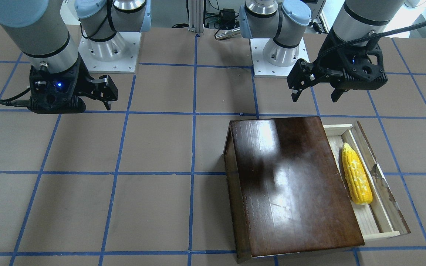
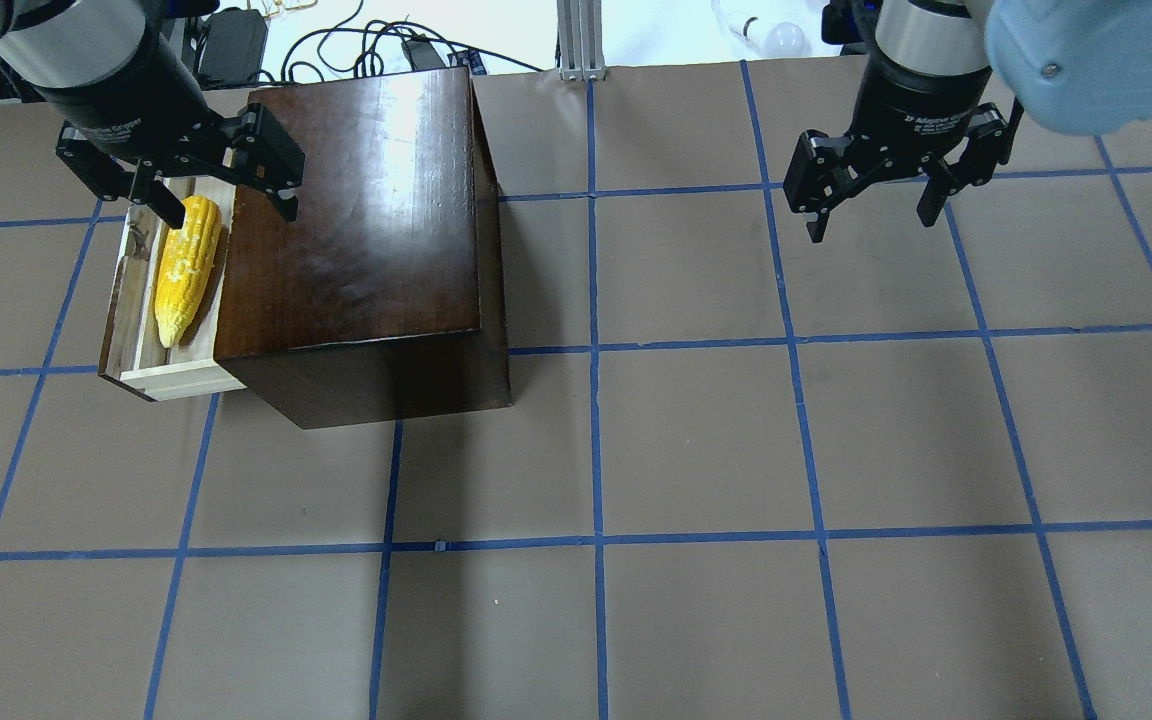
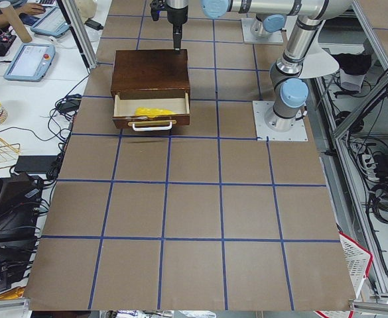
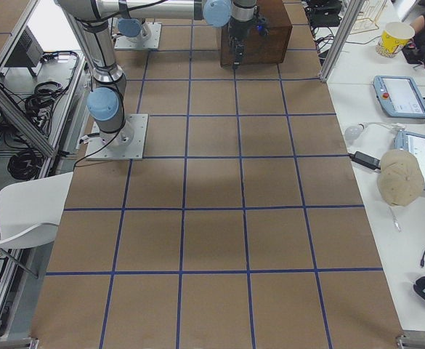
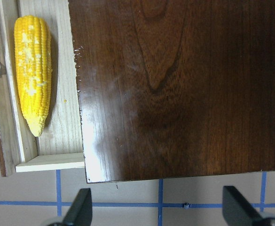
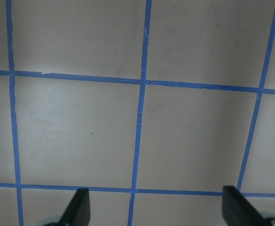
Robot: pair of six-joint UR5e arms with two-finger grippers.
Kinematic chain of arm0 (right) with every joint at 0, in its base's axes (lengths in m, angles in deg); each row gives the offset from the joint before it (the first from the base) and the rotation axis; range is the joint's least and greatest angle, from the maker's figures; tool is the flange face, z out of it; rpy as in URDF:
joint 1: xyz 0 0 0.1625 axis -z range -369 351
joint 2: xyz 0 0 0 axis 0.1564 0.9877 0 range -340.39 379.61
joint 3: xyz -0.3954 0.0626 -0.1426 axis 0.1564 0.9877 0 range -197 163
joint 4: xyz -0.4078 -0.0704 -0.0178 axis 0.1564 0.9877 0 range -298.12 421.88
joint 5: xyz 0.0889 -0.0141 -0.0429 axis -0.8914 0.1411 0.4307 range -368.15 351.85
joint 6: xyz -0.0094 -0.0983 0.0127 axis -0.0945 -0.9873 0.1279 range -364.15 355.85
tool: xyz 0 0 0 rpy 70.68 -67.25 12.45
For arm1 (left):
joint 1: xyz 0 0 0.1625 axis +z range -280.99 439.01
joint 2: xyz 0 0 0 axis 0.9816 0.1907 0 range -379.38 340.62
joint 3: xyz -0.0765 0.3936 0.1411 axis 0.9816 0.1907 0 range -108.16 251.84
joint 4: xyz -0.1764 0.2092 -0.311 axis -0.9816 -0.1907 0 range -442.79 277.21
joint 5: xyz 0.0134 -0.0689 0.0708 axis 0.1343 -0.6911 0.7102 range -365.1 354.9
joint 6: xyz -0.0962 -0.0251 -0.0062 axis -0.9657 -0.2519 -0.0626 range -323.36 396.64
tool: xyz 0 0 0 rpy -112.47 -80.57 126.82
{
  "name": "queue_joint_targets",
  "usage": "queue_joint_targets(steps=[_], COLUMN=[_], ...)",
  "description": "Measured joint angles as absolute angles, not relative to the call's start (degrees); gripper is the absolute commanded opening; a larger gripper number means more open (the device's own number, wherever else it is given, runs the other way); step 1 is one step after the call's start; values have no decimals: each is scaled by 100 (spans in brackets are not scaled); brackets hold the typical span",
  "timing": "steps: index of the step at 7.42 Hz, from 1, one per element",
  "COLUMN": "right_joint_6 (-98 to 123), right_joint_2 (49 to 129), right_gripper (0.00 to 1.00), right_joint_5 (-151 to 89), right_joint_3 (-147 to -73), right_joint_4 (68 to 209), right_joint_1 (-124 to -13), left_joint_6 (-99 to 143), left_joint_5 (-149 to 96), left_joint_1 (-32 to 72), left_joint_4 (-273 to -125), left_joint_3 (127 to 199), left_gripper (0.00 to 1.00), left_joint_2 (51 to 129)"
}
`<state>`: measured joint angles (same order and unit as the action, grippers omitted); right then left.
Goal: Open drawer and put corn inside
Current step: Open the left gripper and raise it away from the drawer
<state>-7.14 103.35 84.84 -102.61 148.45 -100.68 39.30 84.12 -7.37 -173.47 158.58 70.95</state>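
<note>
The drawer (image 1: 369,221) is pulled out of the dark-brown cabinet (image 1: 290,184), toward the robot's left. The yellow corn (image 1: 355,173) lies lengthwise inside it, and also shows in the overhead view (image 2: 184,265) and the left wrist view (image 5: 33,75). My left gripper (image 2: 232,215) is open and empty. It hovers high above the cabinet's edge by the drawer, apart from both. My right gripper (image 2: 871,225) is open and empty, above bare table far to the right of the cabinet (image 2: 366,210).
Brown paper with a blue tape grid (image 2: 596,540) covers the table. The two arm bases (image 1: 109,48) stand on the robot's side. Cables (image 2: 366,45) lie beyond the cabinet. A side table with tablets (image 4: 401,94) stands past the table's edge.
</note>
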Motion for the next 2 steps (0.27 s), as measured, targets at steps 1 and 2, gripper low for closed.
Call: queue_joint_targets(steps=[1,2], right_joint_6=[-714,-714], right_joint_2=[10334,10335], right_gripper=[100,100], right_joint_5=[8484,8484], right_joint_3=[-10261,-10261], right_joint_4=[14847,14849], right_joint_1=[-10068,-10070], left_joint_6=[3946,3953], left_joint_5=[8404,8484], left_joint_1=[-727,-724], left_joint_4=[-17352,-17365], left_joint_3=[15856,15858], left_gripper=[100,100], left_joint_2=[7088,7071])
